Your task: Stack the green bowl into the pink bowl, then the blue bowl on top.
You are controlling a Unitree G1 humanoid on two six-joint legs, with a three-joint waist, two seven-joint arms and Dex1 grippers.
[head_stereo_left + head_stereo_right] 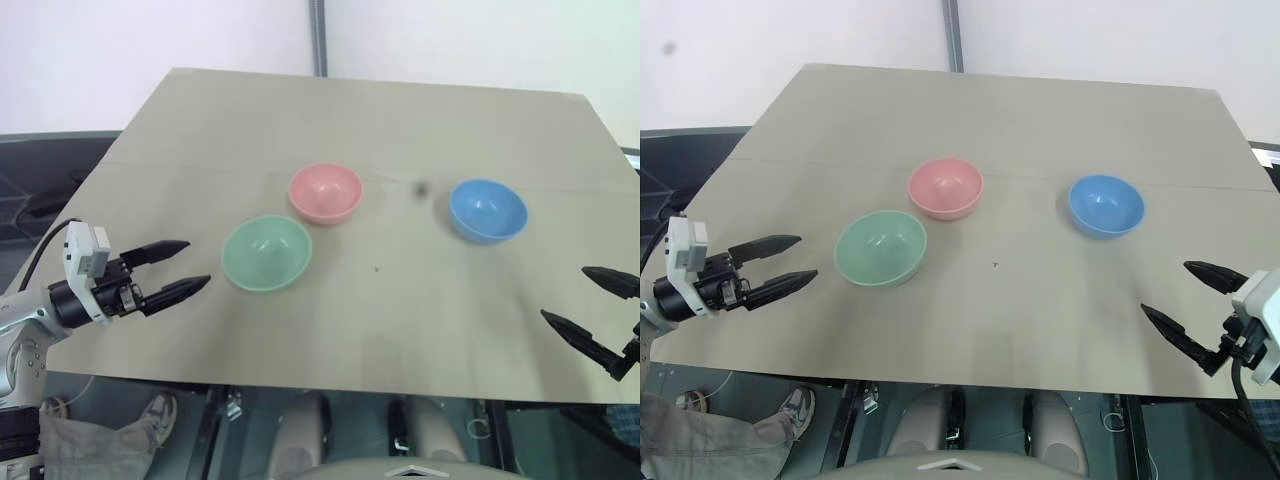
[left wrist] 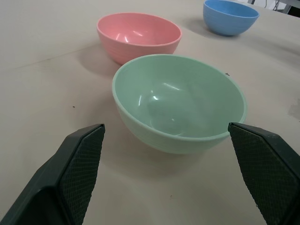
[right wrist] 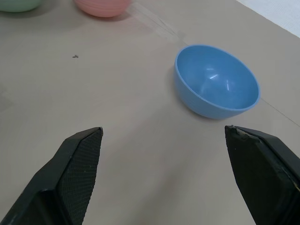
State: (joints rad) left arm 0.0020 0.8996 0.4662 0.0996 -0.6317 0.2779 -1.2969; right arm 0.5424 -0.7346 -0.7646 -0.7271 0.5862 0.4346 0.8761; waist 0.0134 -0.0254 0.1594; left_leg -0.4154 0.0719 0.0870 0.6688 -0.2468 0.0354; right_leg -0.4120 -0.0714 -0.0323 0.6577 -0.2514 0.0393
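Three bowls stand apart and upright on the tan table (image 1: 300,120). The green bowl (image 1: 266,253) is left of centre, the pink bowl (image 1: 325,193) just behind it to the right, the blue bowl (image 1: 487,210) farther right. My left gripper (image 1: 182,265) is open at the table's left edge, a short way left of the green bowl (image 2: 179,104) and pointing at it. Near the front right corner my right gripper (image 1: 585,297) is open and empty, with the blue bowl (image 3: 216,80) ahead of it.
The table's front edge runs just below both grippers. A small dark spot (image 1: 421,187) lies between the pink and blue bowls. A person's shoe (image 1: 155,412) shows on the floor under the front left edge. A vertical pole (image 1: 318,38) stands behind the table.
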